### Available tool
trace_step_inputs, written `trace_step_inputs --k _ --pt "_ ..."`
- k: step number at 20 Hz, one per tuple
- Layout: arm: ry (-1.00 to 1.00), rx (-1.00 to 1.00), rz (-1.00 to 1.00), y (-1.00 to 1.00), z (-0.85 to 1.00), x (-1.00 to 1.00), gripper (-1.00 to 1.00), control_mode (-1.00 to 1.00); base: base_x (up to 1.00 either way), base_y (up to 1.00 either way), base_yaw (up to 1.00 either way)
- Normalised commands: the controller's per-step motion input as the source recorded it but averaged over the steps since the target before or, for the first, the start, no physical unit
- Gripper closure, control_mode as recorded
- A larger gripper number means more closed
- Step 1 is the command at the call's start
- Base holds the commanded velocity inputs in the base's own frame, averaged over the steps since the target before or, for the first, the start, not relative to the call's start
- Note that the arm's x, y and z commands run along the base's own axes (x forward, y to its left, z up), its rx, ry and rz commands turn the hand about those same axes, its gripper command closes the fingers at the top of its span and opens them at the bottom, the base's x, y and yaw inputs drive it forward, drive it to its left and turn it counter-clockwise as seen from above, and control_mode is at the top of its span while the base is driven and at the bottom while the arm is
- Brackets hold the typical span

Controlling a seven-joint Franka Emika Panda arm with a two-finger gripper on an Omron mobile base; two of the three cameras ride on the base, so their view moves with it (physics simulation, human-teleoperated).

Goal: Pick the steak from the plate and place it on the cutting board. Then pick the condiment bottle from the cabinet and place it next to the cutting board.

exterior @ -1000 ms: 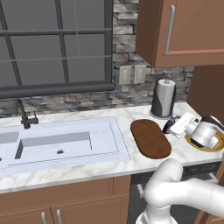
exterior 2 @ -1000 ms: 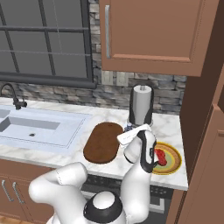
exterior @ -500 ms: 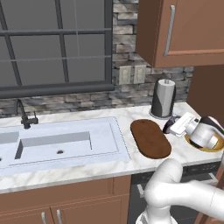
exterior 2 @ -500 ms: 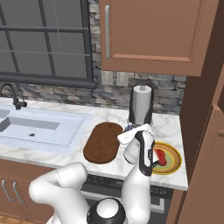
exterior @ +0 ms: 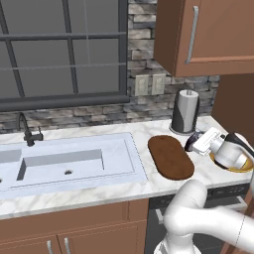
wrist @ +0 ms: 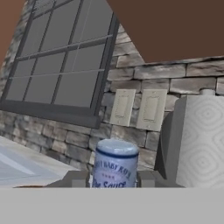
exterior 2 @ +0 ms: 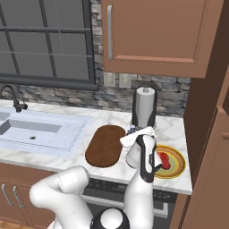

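The white arm bends up from the base and reaches over the front edge of the grey-veined marble counter. Its two-finger gripper is pinched on the small condiment bottle with a blue cap and light label. In the hand view the dark finger tips press against the bottle's two sides, and the bottle stands upright between them.

In the right base view the hand sits low over the counter, between the far end of the dark brown oval wooden cutting board and the round plate with a yellow-orange rim and pale green centre. The board lies flat near the counter's front, just left of the hand. The plate lies to the hand's right, and the small red chunk of raw steak rests on it, partly behind the wrist.

Just behind the hand stands an upright grey-patterned paper towel roll, close to the stone wall. Two pale wall outlets sit on that wall beside the roll. Further left a white rectangular sink with a dark faucet is set into the counter, below a dark-framed window. Above the roll hangs the brown wooden cabinet with a long silver bar handle, its door closed.
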Motion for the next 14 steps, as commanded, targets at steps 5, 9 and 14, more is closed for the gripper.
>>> trace_step_inputs --k 5,9,14 --pt "0.0 0.0 0.0 0.0 -0.05 0.0 -1.0 -1.0 0.0 0.0 0.0" --pt "0.0 0.0 0.0 -0.03 0.0 0.0 -1.0 -1.0 0.0 0.0 0.0" --pt "0.0 0.0 0.0 -0.1 0.0 0.0 -1.0 -1.0 0.0 0.0 0.0"
